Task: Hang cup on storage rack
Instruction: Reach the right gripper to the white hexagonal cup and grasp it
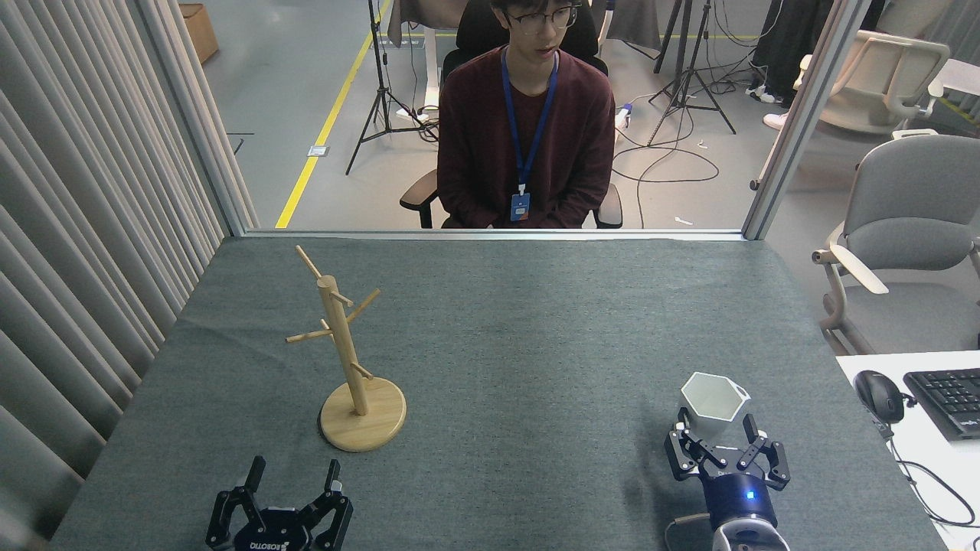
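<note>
The white hexagonal cup [713,398] stands upright on the grey table cloth at the front right. My right gripper [716,430] is right behind it on the near side, open, one finger on each side of the cup's lower part; the cup's base is hidden behind them. The wooden storage rack [341,337], a slim post with angled pegs on a round disc base [363,419], stands at the left middle, far from the cup. My left gripper [291,473] is open and empty at the front edge, below the rack's base.
A person [527,130] sits in a chair just past the table's far edge. Curtains [84,229] run along the left side. A white desk with a mouse [879,396] and a keyboard [949,398] adjoins the table's right edge.
</note>
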{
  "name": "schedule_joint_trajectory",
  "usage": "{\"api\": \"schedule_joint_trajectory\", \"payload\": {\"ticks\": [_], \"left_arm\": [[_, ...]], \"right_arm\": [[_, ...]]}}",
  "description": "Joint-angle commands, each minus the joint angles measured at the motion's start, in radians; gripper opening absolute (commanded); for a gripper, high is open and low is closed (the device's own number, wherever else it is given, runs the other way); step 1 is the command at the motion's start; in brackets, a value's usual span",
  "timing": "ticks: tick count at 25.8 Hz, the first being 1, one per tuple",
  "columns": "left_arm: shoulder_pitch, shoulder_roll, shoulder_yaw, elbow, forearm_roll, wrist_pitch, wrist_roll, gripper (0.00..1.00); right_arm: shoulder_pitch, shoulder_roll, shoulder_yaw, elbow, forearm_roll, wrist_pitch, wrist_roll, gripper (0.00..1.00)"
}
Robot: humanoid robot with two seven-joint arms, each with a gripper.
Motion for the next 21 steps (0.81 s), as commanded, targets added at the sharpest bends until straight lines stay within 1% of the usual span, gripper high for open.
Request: {"api": "schedule_joint_trajectory", "payload": {"ticks": [1,7,13,15,17,19,21], "left_arm": [[0.000,0.000,0.000,0.002,0.000,-0.001,0.001,0.99],[-0.007,0.002,0.000,0.002,0.000,-0.001,0.001,0.99],[-0.004,0.005,0.000,0.002,0.000,-0.001,0.002,0.99],[-0.004,0.005,0.000,0.002,-0.001,-0.001,0.002,0.99],[-0.004,0.003,0.000,0.002,0.000,-0.001,0.002,0.99],[-0.004,0.003,0.000,0.002,0.000,-0.001,0.002,0.99],[-0.006,0.003,0.000,0.002,0.000,-0.001,0.002,0.99]], "right_arm": [[-0.023,0.005,0.005,0.031,-0.001,0.007,0.000,0.98],[-0.057,0.005,0.005,0.057,-0.001,0.007,0.000,0.99],[-0.061,0.010,0.004,0.067,-0.001,0.008,-0.022,0.98],[-0.060,0.010,0.004,0.067,-0.001,0.008,-0.030,0.96],[-0.058,0.008,0.004,0.066,0.001,0.007,-0.031,0.83],[-0.054,0.007,0.004,0.061,0.001,0.004,-0.033,0.71],[-0.048,0.005,0.004,0.055,-0.001,0.004,-0.033,0.67]]}}
